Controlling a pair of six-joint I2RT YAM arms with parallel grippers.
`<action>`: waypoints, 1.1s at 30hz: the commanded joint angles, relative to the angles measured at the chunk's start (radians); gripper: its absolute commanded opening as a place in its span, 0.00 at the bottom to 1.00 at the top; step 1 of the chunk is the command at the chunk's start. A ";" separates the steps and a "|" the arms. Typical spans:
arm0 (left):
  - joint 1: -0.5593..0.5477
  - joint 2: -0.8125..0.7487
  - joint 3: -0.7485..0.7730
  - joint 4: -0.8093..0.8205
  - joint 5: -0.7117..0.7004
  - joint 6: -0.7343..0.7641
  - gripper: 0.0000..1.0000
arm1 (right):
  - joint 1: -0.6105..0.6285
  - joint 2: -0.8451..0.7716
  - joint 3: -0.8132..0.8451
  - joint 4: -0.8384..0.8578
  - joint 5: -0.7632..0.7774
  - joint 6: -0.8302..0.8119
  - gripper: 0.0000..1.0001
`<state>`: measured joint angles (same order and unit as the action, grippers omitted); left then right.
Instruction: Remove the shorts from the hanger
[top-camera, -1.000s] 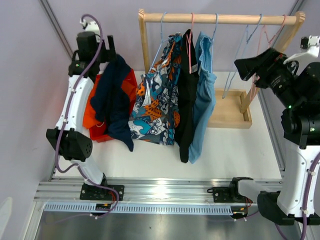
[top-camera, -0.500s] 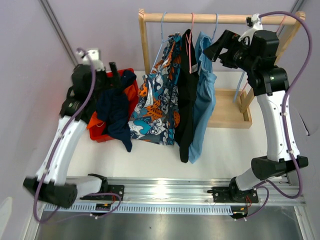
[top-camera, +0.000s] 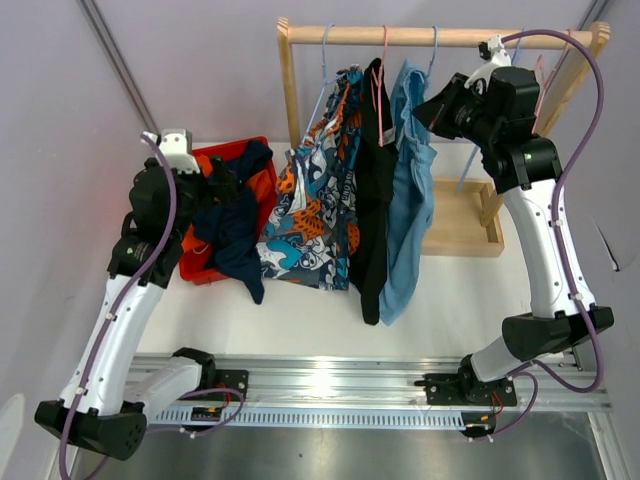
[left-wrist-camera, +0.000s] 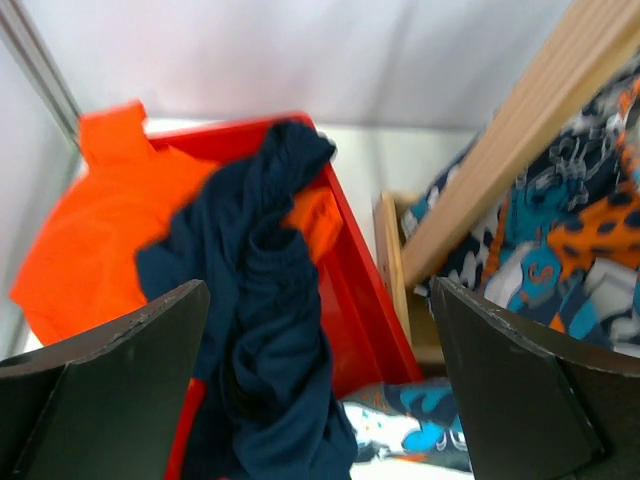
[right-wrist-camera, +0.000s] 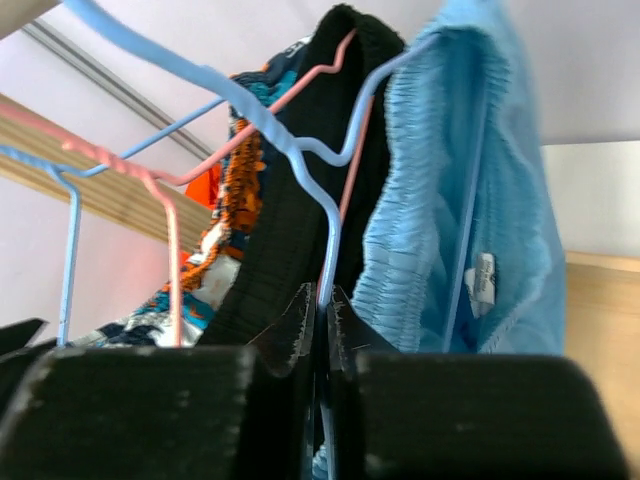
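A wooden rack (top-camera: 440, 38) stands on the counter (top-camera: 480, 300), with a red bin (left-wrist-camera: 360, 300) beside its left post. Orange shorts (left-wrist-camera: 100, 230) and navy shorts (top-camera: 232, 225) lie crumpled in the bin. Patterned shorts (top-camera: 310, 210), black shorts (top-camera: 372, 200) and light blue shorts (top-camera: 408, 200) hang bunched on the rail. My left claw (left-wrist-camera: 320, 295) hovers released over the bin. My right claw (right-wrist-camera: 322, 310), raised near the rail, is clenched on a blue hanger (right-wrist-camera: 250, 105) wire beside the light blue waistband.

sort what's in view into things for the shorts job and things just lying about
job: light blue fabric shorts, black fabric shorts, patterned blue-orange-white shorts, blue wire hanger in the right tool, wooden rack, navy fabric shorts, orange fabric shorts, red plastic bin
lying about: empty wire hangers, silver metal rail
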<state>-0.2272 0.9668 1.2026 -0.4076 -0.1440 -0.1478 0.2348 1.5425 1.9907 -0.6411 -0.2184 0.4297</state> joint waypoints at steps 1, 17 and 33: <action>-0.015 -0.028 0.011 0.027 0.072 -0.018 0.99 | 0.006 -0.021 0.002 0.032 0.016 0.004 0.00; -0.777 0.068 0.342 0.015 -0.183 0.192 0.99 | 0.006 -0.126 0.252 -0.095 0.191 -0.026 0.00; -1.090 0.395 0.313 0.355 -0.009 0.126 0.99 | 0.008 -0.291 0.155 -0.161 0.149 0.087 0.00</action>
<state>-1.3006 1.3178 1.4956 -0.1772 -0.2203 0.0158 0.2417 1.2819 2.1513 -0.8764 -0.0525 0.4824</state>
